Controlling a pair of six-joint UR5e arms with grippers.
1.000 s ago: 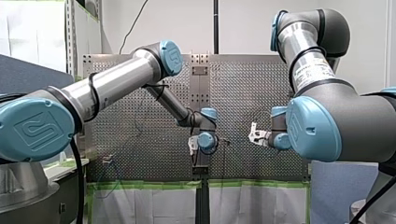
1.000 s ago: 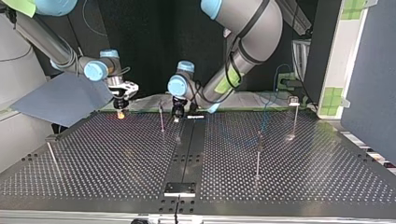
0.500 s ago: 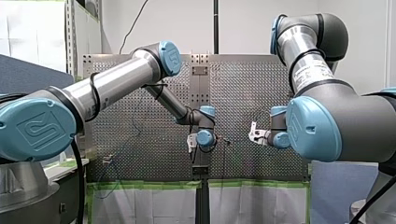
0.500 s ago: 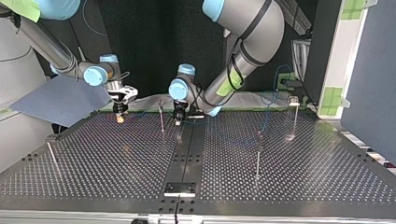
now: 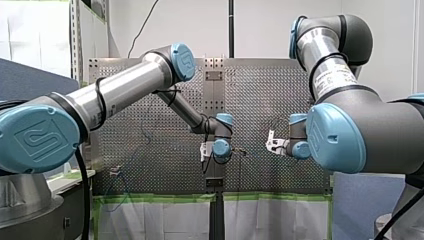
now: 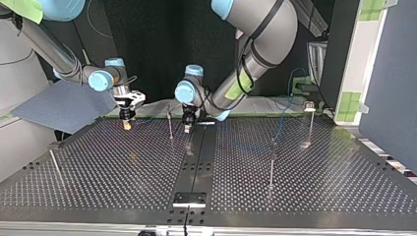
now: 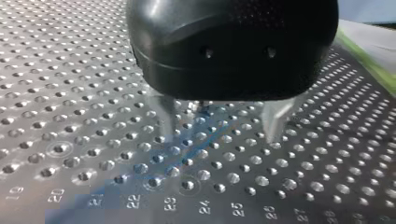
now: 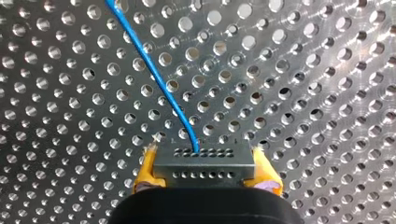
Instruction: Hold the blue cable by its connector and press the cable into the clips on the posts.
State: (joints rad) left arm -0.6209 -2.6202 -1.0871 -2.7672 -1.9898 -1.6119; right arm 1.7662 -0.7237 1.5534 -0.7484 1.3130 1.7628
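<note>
In the right wrist view my right gripper [image 8: 205, 161] has its yellow pads shut on a grey connector [image 8: 205, 170]. The blue cable [image 8: 159, 79] runs out of the connector across the perforated plate. In the top view this gripper [image 6: 127, 122] hangs just above the table at the far left. My left gripper [image 7: 223, 128] stands open, its metal fingers [image 7: 167, 116] apart over the plate. A blurred blue streak of cable [image 7: 210, 139] lies between and under them. In the top view the left gripper [image 6: 187, 124] sits beside a thin post [image 6: 170, 123]. Cable [image 6: 281, 123] shows faintly at the right.
More thin posts stand on the table [image 6: 123, 187]: one at mid right [image 6: 271, 164], one at the far right [image 6: 310, 120], one at the left edge [image 6: 53, 164]. A dark centre strip [image 6: 196, 162] runs down the table, with a small plate [image 6: 189, 199] near its front.
In the top view both grippers have come down slightly toward the table. My left wrist has shifted a little by the middle post.
</note>
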